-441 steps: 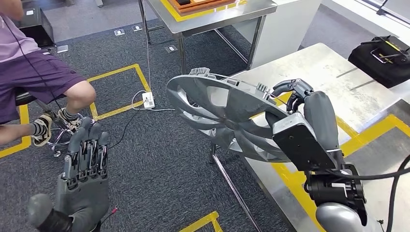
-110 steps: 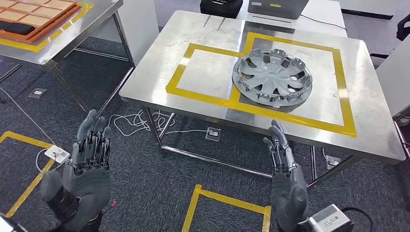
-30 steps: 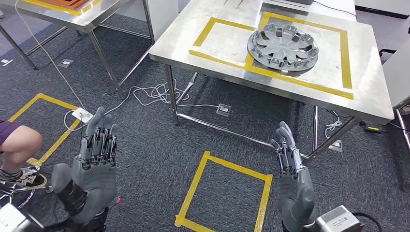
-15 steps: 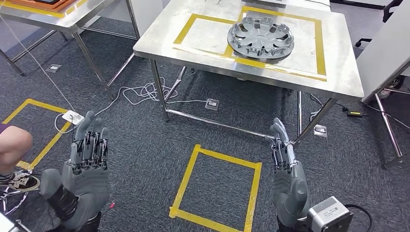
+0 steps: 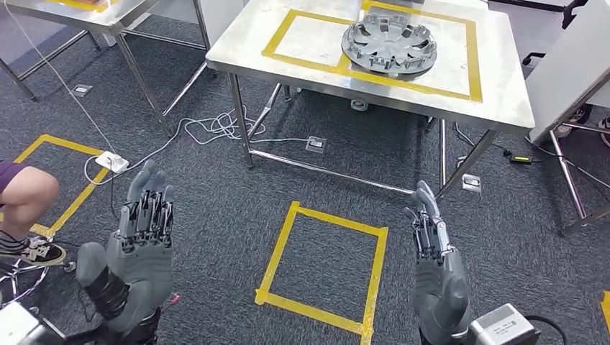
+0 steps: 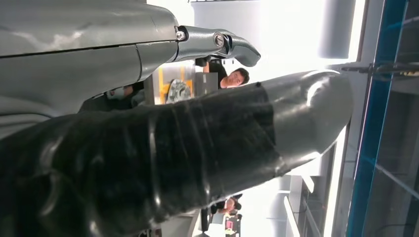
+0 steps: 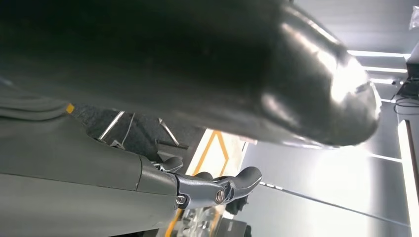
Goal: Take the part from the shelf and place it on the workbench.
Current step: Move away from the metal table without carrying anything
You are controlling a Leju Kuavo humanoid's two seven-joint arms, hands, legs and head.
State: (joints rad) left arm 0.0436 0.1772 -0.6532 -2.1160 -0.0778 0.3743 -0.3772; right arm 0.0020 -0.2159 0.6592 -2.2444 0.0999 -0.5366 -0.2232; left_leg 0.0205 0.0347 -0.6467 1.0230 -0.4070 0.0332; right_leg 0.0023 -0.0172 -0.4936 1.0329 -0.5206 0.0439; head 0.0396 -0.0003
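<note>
Placement looks finished: grey plastic wheel cover (image 5: 389, 43) lies flat on steel workbench (image 5: 503, 100) inside yellow tape. Left hand (image 5: 137, 255) and right hand (image 5: 435, 269) hang empty, fingers extended; best to hold both clear of the bench.

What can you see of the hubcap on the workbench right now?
The hubcap is a round silver-grey wheel cover, plastic by its look, with curved spokes and dark openings between them and small clips around the rim. It lies flat on the steel workbench, mostly inside the right-hand yellow-taped rectangle, its left edge over the tape line between the two rectangles. Nothing touches it but the bench; both hands are low and away from it.
</note>
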